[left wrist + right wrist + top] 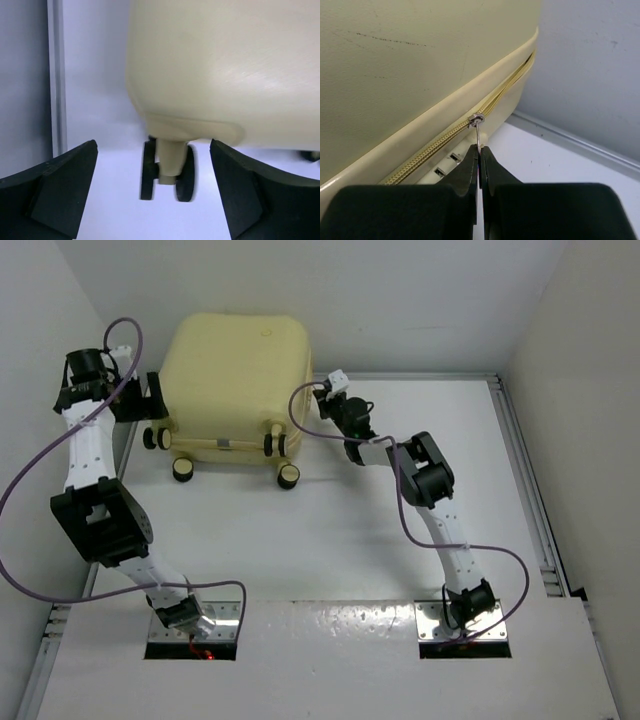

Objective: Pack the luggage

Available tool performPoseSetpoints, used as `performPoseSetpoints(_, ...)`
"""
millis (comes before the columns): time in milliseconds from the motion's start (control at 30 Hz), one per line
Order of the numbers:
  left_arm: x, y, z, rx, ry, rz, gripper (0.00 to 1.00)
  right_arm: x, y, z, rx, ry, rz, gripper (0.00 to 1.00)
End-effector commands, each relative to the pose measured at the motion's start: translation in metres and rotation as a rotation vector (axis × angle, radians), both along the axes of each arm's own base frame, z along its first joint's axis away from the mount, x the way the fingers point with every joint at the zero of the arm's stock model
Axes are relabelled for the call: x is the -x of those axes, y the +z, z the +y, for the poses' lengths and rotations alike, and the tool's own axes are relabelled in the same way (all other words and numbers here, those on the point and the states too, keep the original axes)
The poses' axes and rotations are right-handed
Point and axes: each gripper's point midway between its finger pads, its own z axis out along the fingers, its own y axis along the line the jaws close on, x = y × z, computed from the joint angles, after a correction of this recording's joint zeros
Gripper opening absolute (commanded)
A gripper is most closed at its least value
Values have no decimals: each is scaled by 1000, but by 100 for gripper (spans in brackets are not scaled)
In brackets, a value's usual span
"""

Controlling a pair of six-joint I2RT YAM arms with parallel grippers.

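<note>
The pale yellow suitcase (235, 380) lies closed at the back of the table, its wheels (288, 476) toward me. My right gripper (322, 400) is at its right side, shut on the metal zipper pull (478, 135) of the yellow zipper (435, 142). My left gripper (152, 400) is open at the suitcase's left side. In the left wrist view a black-and-cream wheel (167, 170) stands between and beyond its fingers (240, 195), which do not touch it. The shell (225, 70) fills the top of that view.
White walls close in on the left, back and right. A metal rail (525, 490) runs along the table's right edge, and another rail (56, 75) stands left of the suitcase. The arm bases (195, 625) sit at the near edge.
</note>
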Motion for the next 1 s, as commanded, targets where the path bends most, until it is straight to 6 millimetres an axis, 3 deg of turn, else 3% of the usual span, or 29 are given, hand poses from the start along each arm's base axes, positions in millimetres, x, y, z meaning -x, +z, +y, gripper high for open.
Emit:
performPoseSetpoints(0,-35,115,-34,-53,-191,-382,100,10,37,-27,-49,-38,-47,0)
performPoseSetpoints(33,-32,112,-38,-49,-217,-368,100,21,32,-20,-46,-11,-33,0)
performPoseSetpoints(133,-8,101,-64,-23,-347,-319,100,48,58,8,-77,100,-55,0)
performPoseSetpoints(167,2,97,-72,0,-384,-293,100,58,44,9,-79,119,-13,0)
performPoseSetpoints(200,7,88,-82,0,-452,-271,100,73,53,27,-87,177,-18,0)
performPoseSetpoints(233,15,88,-97,13,-511,-264,100,78,61,30,-92,189,-25,0)
performPoseSetpoints(267,27,76,-106,35,-539,-201,100,90,50,32,-91,206,10,0)
performPoseSetpoints(433,66,50,-142,20,-767,-65,100,152,66,74,-112,363,39,0)
performPoseSetpoints(533,86,39,-158,57,-836,-24,100,179,66,86,-110,409,59,0)
performPoseSetpoints(733,111,29,-190,109,-913,-23,100,201,75,103,-118,444,62,0)
performPoseSetpoints(967,112,18,-212,140,-893,-25,100,213,97,132,-153,499,37,0)
